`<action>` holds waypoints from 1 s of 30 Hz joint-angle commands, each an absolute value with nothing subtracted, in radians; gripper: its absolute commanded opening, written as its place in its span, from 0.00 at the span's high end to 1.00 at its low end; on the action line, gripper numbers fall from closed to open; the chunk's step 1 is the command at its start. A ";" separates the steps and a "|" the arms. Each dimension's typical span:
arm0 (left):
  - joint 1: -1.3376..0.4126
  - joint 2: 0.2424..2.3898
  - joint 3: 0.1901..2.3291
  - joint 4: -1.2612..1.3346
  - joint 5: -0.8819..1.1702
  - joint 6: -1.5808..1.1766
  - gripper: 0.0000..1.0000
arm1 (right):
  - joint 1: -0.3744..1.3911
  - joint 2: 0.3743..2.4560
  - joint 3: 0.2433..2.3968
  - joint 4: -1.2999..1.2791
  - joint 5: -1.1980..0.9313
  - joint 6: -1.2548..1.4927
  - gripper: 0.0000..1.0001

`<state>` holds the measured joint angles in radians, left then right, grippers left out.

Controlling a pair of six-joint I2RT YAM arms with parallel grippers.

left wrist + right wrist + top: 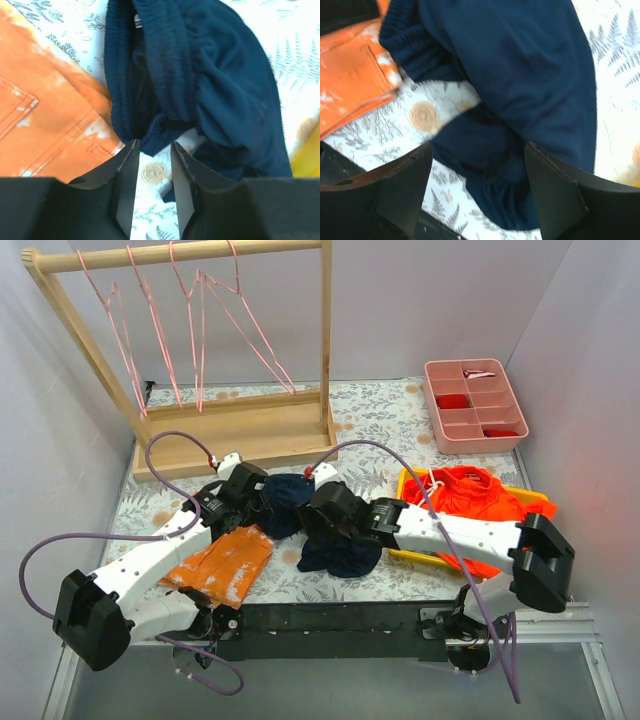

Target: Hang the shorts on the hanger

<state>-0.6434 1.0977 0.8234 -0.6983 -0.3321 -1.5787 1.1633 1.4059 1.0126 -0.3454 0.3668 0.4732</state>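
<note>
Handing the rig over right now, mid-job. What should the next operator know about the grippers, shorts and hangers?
Left gripper: narrowly open, empty, at the edge of the dark navy fabric shorts.
Right gripper: wide open, empty, over the same shorts.
Shorts lie crumpled on the table beside the orange blotched cloth.
Four thin pink wire hangers hang on the wooden rack.
Done: nothing.
Left: grasp, hang.

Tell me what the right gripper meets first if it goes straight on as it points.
The right gripper would most likely meet the shorts: navy fabric lies directly ahead between its open fingers; depth is unclear.
</note>
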 commanded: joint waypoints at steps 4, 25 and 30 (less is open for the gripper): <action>-0.565 1.109 0.717 -0.563 -0.321 -1.644 0.73 | 1.160 1.595 1.190 -0.247 0.371 0.371 0.21; -0.557 1.242 0.650 -0.364 -0.262 -1.611 0.63 | 0.854 1.618 1.117 -0.261 0.310 0.419 0.86; -0.557 1.272 0.657 -0.307 -0.267 -1.595 0.82 | 0.845 1.597 1.126 -0.291 0.305 0.410 0.69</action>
<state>-0.5621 1.2568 0.6464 -0.3790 -0.2657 -1.6192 0.8375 1.6409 1.1229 -0.2874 0.3370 0.4156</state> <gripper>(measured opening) 0.243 0.240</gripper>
